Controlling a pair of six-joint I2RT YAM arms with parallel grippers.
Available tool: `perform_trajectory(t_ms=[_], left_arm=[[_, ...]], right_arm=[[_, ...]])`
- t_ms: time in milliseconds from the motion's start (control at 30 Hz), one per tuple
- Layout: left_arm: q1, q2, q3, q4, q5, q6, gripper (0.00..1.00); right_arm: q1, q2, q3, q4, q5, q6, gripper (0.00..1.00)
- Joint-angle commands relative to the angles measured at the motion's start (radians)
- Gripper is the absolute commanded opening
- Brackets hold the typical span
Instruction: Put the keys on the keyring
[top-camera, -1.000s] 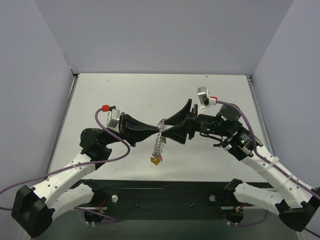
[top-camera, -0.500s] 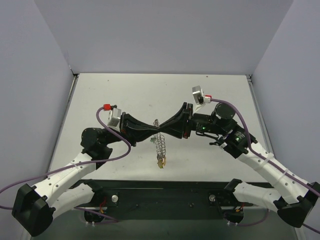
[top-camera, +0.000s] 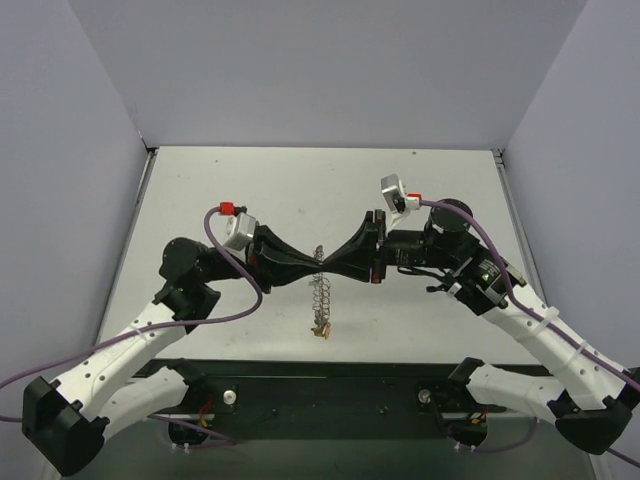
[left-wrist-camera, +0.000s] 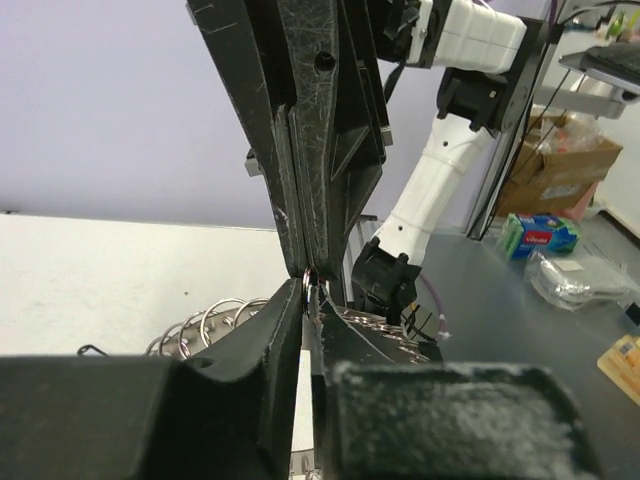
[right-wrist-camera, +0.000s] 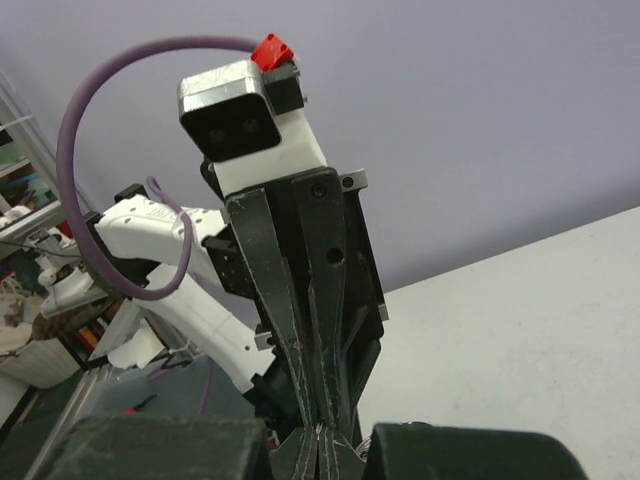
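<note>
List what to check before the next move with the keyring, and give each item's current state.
1. Right gripper shut on the keyring: ok.
2. Left gripper hold on it: cannot tell, there is a thin slit between its fingers.
3. Keyring hanging below the meeting tips: ok.
4. Keys at its lower end: ok.
5. Keys fully threaded on: cannot tell.

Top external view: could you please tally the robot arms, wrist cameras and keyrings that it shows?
Robot arms: 2, the left arm and the right arm
Wrist cameras: 2, the left camera and the right camera
Keyring: 1
Total: 5
</note>
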Motion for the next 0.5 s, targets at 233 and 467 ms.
perform_trajectory(t_ms=[233, 467], left_arm=[[-0.004, 0.034, 0.393, -0.800, 0.168, 0.449, 0.44], [-0.007, 0.148, 0.614, -1.234, 0.177, 0.680, 0.48]], right_arm=[[0.003, 0.067, 0.207, -0.293, -0.094, -0.169, 0.00], [0.005, 0.109, 0.287, -0.405, -0.090, -0.223, 0.00]])
